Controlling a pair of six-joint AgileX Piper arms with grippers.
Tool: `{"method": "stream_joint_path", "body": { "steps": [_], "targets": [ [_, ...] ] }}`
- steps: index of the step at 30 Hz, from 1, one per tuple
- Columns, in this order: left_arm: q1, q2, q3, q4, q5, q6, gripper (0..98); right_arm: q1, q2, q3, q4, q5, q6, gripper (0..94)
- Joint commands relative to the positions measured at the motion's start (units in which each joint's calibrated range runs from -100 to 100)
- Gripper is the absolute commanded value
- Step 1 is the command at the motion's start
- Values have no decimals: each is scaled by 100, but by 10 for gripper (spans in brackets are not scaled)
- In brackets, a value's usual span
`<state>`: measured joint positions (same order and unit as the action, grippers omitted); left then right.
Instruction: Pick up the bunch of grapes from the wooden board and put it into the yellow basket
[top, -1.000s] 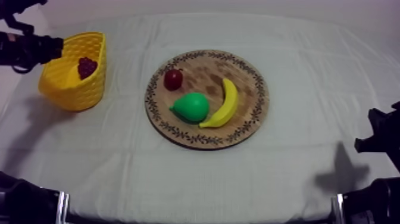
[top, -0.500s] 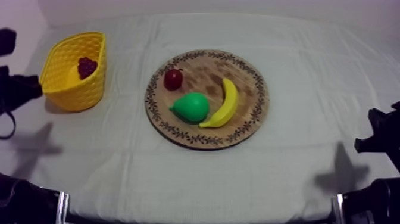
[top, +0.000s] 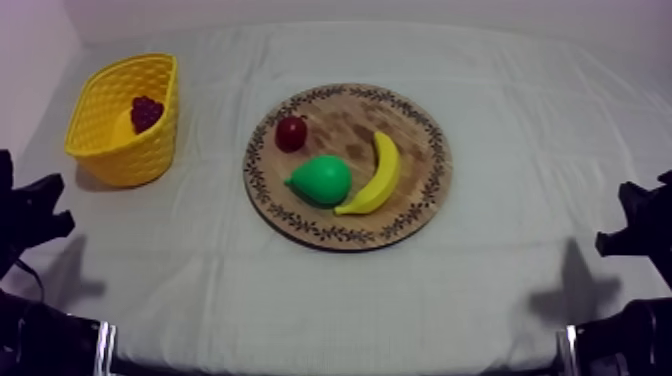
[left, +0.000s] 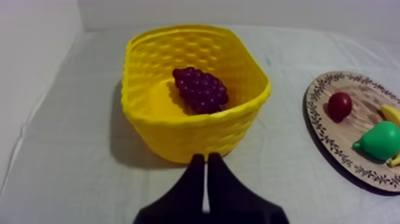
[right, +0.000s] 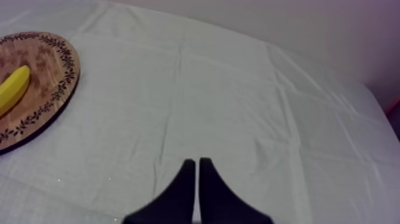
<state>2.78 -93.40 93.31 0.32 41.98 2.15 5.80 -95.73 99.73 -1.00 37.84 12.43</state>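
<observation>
The dark purple bunch of grapes (top: 146, 111) (left: 200, 89) lies inside the yellow basket (top: 105, 140) (left: 178, 134) at the table's far left. The round wooden board (top: 425, 135) (left: 324, 134) (right: 50, 71) in the middle carries a small red fruit (top: 291, 132) (left: 339, 105), a green pear (top: 322, 180) (left: 380, 140) and a banana (top: 375, 176) (right: 12, 88). My left gripper (top: 45, 215) (left: 206, 161) is shut on nothing, well above the table at the left, just short of the basket's near wall. My right gripper (top: 625, 230) (right: 197, 164) is shut too, over bare cloth at the right edge.
Grey-white cloth (top: 500, 270) covers the table, with open room in front of the board and to its right. A pale wall (left: 36, 53) runs along the table beside the basket.
My left arm has drawn back from beside the basket's far end, down the left edge to a spot well above the table at the left. The grapes stay in the basket. The right arm is still.
</observation>
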Motion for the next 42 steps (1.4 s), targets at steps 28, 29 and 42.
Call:
{"method": "stream_joint_path", "body": {
  "steps": [28,29,42],
  "targets": [
    [14,-660,646,-259,-923,50,2,2,-2,4,0,-2,0,2],
    [14,-660,646,-259,-930,48,6,2,-2,4,0,-2,0,2],
    [15,-660,647,-232,-1065,156,18,2,-2,4,0,-2,0,2]
  ]
}}
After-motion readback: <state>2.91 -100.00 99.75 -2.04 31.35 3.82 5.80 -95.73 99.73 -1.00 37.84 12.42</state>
